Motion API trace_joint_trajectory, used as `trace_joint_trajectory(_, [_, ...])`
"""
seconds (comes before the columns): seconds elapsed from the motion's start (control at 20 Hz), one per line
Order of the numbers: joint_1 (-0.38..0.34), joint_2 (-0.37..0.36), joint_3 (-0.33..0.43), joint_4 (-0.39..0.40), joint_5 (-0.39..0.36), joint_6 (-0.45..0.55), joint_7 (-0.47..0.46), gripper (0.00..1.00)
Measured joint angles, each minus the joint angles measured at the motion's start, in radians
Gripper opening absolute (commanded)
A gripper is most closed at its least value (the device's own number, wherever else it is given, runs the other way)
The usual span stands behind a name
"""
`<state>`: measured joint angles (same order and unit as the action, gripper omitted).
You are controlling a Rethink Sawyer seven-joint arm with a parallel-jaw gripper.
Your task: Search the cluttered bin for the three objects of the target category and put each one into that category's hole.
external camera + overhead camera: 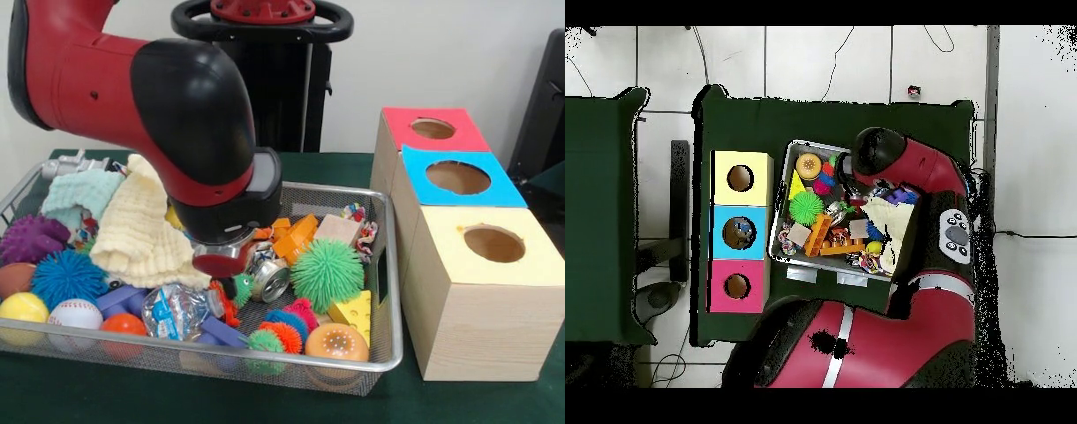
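Note:
The wire mesh bin (388, 291) is packed with toys. My gripper (228, 291) hangs under the black wrist, low in the middle of the bin, among a metal can (271, 281), a clear plastic bottle (175, 309) and small spiky balls (281, 334). The wrist hides most of it. A green spiky ball (327, 272) lies just right of it in the front view, with orange blocks (296, 237) behind. From overhead the arm (875, 150) covers the bin's (778, 200) top right part. Three wooden boxes with round holes stand beside the bin: red-topped (434, 130), blue-topped (459, 177), yellow-topped (493, 244).
A cream cloth (141, 225) and a mint cloth (79, 196) are heaped at the bin's left in the front view. Purple (31, 238) and blue (66, 276) spiky balls, a baseball (75, 314), a yellow ball (22, 307), a cheese wedge (353, 311) and an orange dotted ball (336, 340) fill the front.

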<state>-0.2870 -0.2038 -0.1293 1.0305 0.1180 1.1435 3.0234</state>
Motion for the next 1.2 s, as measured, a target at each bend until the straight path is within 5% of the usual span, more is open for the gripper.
trace_joint_trajectory(1.2, [-0.092, 0.011, 0.067, 0.003, -0.062, -0.166, -0.004, 1.0])
